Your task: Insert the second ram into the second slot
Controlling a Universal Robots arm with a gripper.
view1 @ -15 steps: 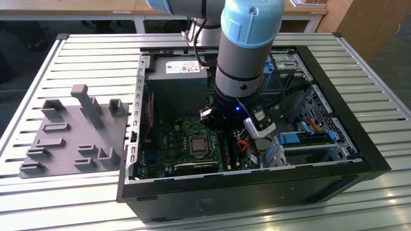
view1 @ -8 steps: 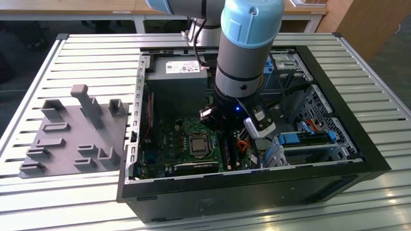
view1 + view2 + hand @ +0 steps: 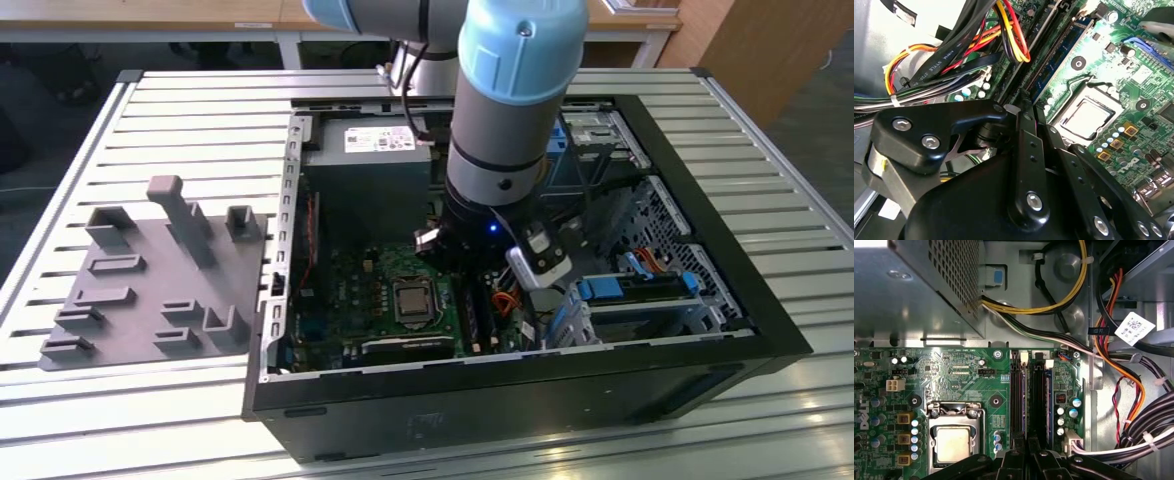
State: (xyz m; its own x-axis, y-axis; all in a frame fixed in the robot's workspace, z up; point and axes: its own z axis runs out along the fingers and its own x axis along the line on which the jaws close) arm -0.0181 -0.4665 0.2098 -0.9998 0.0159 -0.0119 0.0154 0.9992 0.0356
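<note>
My gripper (image 3: 489, 298) is low inside the open computer case (image 3: 747, 300), over the middle of the two black memory slots (image 3: 1028, 395) on the green motherboard (image 3: 954, 375). In the second wrist view, the second ram (image 3: 1061, 55), a thin blue board, stands on edge along a slot and runs right up to the gripper (image 3: 1014, 109). In the first wrist view the gripper (image 3: 1026, 457) hides the slots' near end. Contact with the stick is hidden.
The processor socket (image 3: 954, 442) lies beside the slots. A grey power supply (image 3: 367, 170) stands behind them, and cable bundles (image 3: 1134, 390) crowd the other side. Drive bays with blue clips (image 3: 627, 290) sit at the exterior view's right. A grey fixture plate (image 3: 147, 280) lies outside the case.
</note>
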